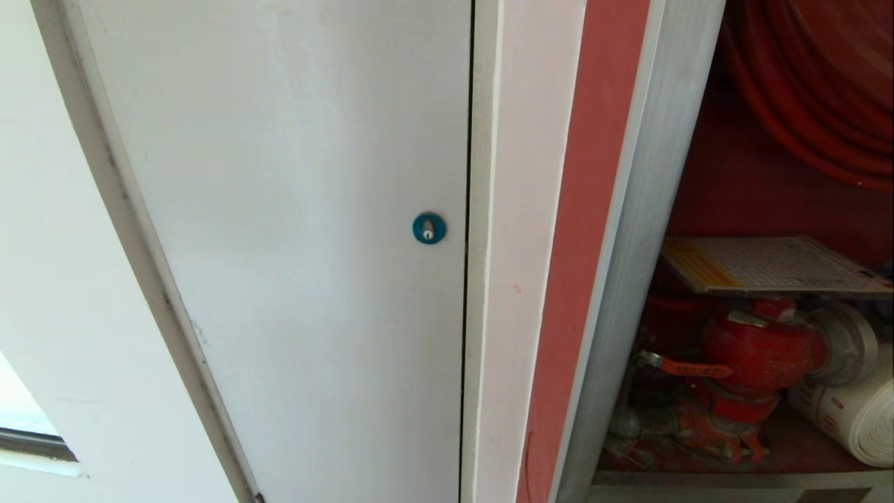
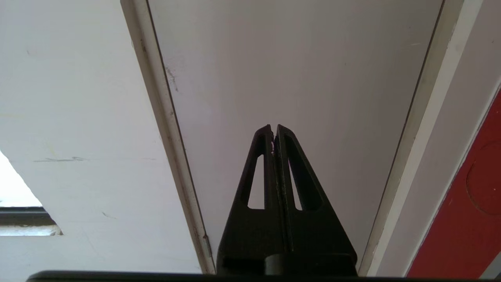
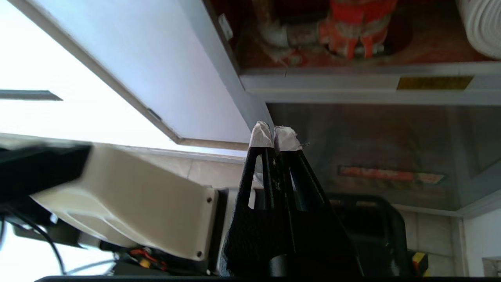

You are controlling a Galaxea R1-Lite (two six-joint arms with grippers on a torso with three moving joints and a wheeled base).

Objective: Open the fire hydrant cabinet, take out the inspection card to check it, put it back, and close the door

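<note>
- Inside the open fire hydrant cabinet, at the right of the head view, the inspection card lies flat above the red valve, with the red hose reel coiled over it and a white rolled hose beside the valve.
- The card's long axis runs across the cabinet, side to side; its yellow band is at the end nearer the aluminium frame, and its grid face is turned up.
- The glass door itself is out of the head view, but the interior is exposed, so the opening step appears done. With the card resting in the cabinet and no hand on it, it may be either not yet taken out or already returned; the pictures do not settle which. Closing the door clearly remains.
- The right gripper hangs low in front of the cabinet's lower dark panel, its white-taped fingers pressed together and empty.
- The left gripper is parked facing the plain white door with its blue lock, black fingers shut on nothing.
</note>
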